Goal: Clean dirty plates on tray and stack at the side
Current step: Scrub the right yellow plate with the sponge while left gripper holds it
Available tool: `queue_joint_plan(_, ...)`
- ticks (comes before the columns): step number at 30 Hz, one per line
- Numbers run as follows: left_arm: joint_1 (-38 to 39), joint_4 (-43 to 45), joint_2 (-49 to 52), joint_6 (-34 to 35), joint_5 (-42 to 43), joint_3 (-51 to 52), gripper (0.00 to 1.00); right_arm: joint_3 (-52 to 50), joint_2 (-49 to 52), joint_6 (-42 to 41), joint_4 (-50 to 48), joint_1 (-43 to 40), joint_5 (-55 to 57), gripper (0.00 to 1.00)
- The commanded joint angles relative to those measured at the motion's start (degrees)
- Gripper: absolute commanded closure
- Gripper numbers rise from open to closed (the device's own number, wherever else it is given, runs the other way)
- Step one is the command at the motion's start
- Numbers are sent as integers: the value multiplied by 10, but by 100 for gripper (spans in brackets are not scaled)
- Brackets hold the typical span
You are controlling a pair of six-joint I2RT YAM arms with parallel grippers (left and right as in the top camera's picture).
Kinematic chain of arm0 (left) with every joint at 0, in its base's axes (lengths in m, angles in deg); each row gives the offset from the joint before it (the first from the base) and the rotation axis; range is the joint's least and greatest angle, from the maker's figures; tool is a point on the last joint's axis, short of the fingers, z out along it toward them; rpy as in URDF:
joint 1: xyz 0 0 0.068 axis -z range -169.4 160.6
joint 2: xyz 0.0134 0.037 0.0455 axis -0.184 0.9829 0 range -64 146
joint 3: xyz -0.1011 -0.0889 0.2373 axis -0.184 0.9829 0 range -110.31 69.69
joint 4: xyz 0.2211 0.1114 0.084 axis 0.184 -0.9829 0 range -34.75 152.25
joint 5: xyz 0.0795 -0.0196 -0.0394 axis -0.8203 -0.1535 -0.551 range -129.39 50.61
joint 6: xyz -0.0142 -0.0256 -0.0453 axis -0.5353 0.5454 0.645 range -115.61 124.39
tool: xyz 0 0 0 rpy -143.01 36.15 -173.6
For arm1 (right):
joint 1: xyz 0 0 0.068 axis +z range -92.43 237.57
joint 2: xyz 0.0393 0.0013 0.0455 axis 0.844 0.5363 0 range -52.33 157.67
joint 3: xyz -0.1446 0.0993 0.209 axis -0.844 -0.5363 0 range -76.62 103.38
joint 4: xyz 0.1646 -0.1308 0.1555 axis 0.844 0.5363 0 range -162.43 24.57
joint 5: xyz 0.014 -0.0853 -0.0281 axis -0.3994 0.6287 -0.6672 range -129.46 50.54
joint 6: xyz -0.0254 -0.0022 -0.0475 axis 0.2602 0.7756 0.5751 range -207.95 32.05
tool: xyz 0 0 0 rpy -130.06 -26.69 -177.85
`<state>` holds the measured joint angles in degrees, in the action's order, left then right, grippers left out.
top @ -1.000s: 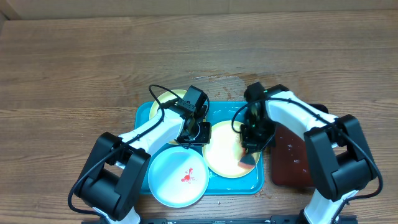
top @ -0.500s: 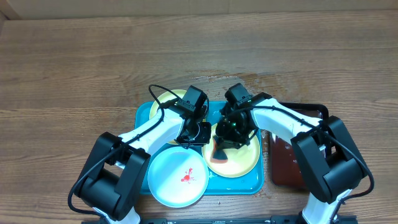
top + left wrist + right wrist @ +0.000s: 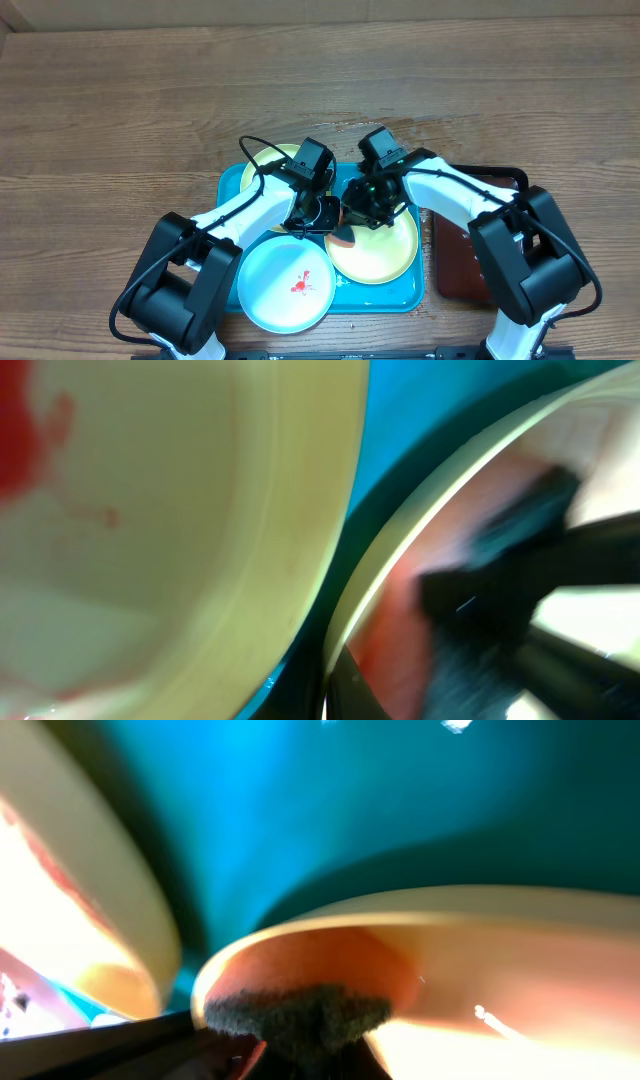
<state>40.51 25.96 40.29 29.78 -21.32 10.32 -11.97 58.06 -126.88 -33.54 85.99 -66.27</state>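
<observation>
Table (image 3: 120,110): brown wood; carries everything below.
Tray (image 3: 390,296): turquoise, at the table's near middle, with all three plates on it.
Black tray (image 3: 508,173): just right of the turquoise one, holding reddish-brown liquid.
White plate (image 3: 268,288): front-left corner, overhanging the rim; red smear at its centre.
Front yellow-green plate (image 3: 385,255): right half of the tray.
Rear yellow-green plate (image 3: 262,160): back-left corner, red smears seen from the wrist.
Left gripper (image 3: 315,215): closed at the front yellow-green plate's left rim; whether it pinches the rim cannot be told.
Right gripper (image 3: 362,210): clamped on a sponge.
Sponge (image 3: 343,238): dark pad pressed on that plate's left edge.
</observation>
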Motion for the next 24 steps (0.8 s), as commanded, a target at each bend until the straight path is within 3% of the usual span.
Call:
queue_joint_plan(1, 1, 1, 10, 15, 4, 2, 96, -12, 15, 3, 31, -53, 154, 96)
queue_joint_plan(11, 1, 1, 10, 18, -6, 2, 96, -12, 15, 108, 112, -120, 169, 96)
queue_joint_plan(18, 1, 4, 10, 24, -5, 2, 96, -12, 4, 227, 146, -84, 73, 96)
queue_joint_plan(24, 1, 4, 10, 25, -4, 2, 96, -12, -43, 244, 156, -49, 29, 96)
